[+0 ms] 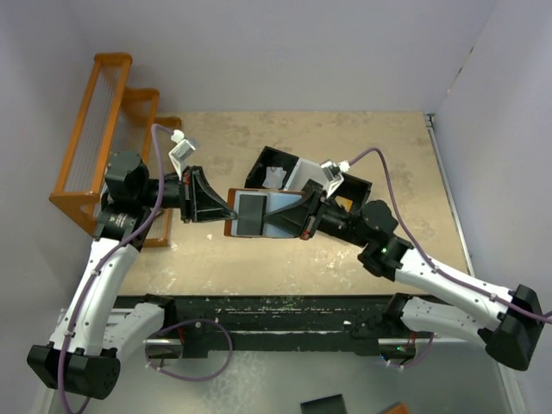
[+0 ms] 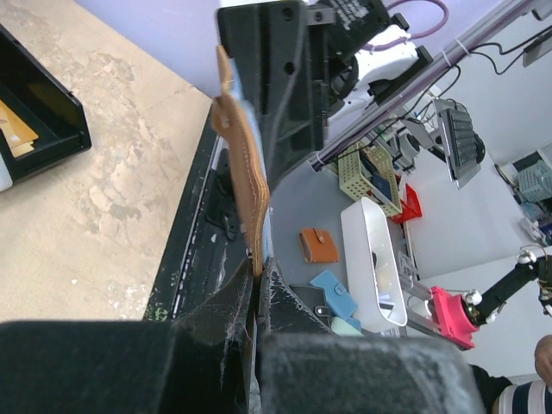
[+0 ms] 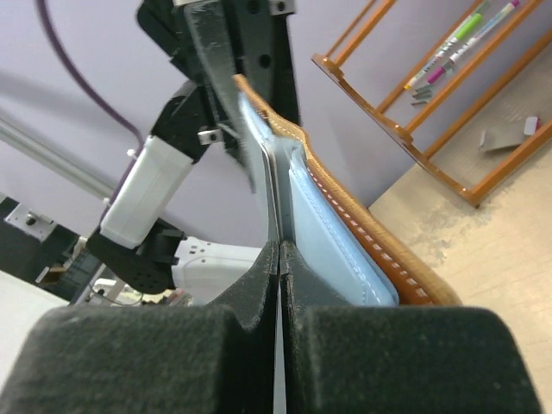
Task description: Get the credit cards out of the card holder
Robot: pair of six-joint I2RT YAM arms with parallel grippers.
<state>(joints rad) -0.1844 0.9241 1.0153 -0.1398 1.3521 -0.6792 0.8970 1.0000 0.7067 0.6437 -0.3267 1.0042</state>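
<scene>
Above the middle of the table (image 1: 379, 147), you have the card holder (image 1: 272, 226) lifted clear of the surface and spread open between the two arms, its pale lining facing up. Your left gripper (image 1: 226, 210) has its fingers pressed together on the holder's left edge; the left wrist view shows the brown leather (image 2: 246, 181) rising straight out of that pinch. Your right gripper (image 1: 291, 214) comes in from the opposite side, its fingers (image 3: 250, 293) closed tight on a thin pale layer inside the holder, with the blue-grey lining (image 3: 336, 233) and stitched leather lying just outside them. You cannot tell from the views whether that layer is a card or a pocket flap. A dark card (image 1: 252, 214) sits flat in the holder's left half. Behind the holder stands the black-and-white tray (image 1: 267, 159), and a gold-orange card (image 2: 15, 129) lies in one of its black compartments. The orange rack (image 1: 103, 129) is at your far left.
</scene>
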